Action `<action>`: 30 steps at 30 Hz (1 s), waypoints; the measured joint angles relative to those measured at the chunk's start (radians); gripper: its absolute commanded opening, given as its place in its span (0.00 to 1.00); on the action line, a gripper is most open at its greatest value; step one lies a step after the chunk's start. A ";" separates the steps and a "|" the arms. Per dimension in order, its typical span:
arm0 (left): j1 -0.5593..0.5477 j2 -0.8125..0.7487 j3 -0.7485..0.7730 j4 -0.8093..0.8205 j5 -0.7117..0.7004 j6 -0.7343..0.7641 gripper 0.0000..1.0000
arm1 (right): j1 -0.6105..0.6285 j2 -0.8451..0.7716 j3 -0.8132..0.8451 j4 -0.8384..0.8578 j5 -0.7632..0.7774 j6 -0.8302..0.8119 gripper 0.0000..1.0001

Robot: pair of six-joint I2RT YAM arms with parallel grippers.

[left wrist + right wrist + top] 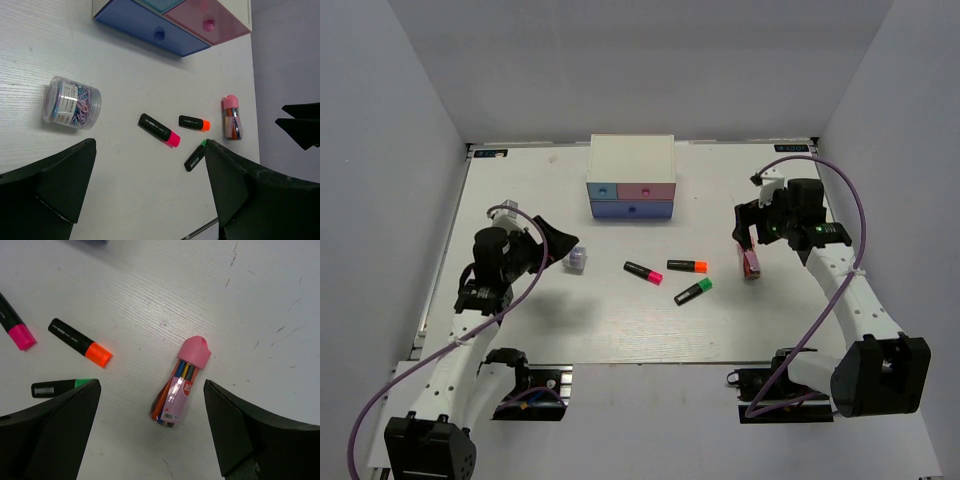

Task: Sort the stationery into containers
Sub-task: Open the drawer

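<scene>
Three black highlighters lie mid-table: pink cap [643,272], orange cap [687,265], green cap [692,291]. A clear lilac jar of paper clips [576,260] lies on its side just right of my left gripper [558,243], which is open and empty above the table. A clear pen tube with a pink cap [751,264] lies under my open right gripper [748,240]. In the right wrist view the tube [179,382] lies between the spread fingers of that gripper [151,385], untouched. The left wrist view shows the jar [71,103] ahead of the left gripper [150,145].
The white chest [631,155] stands at the back centre with its light blue [602,189], pink [646,189] and wide dark blue [631,209] drawers all closed. White walls enclose the table on three sides.
</scene>
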 measured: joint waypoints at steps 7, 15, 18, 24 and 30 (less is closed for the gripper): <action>0.000 0.019 -0.007 0.021 0.004 -0.018 0.97 | 0.000 0.000 0.036 -0.093 -0.105 -0.157 0.90; 0.000 0.044 -0.008 0.056 0.008 -0.040 0.56 | 0.000 0.000 0.084 -0.183 -0.139 -0.268 0.90; 0.000 0.070 -0.010 0.086 0.013 -0.046 0.62 | 0.000 0.005 0.111 -0.217 -0.126 -0.295 0.90; 0.000 0.181 -0.024 0.173 0.032 -0.080 0.73 | 0.000 0.043 0.123 -0.265 -0.169 -0.297 0.86; -0.007 0.350 -0.024 0.317 0.063 -0.126 0.66 | 0.001 0.061 0.053 -0.214 -0.346 -0.204 0.08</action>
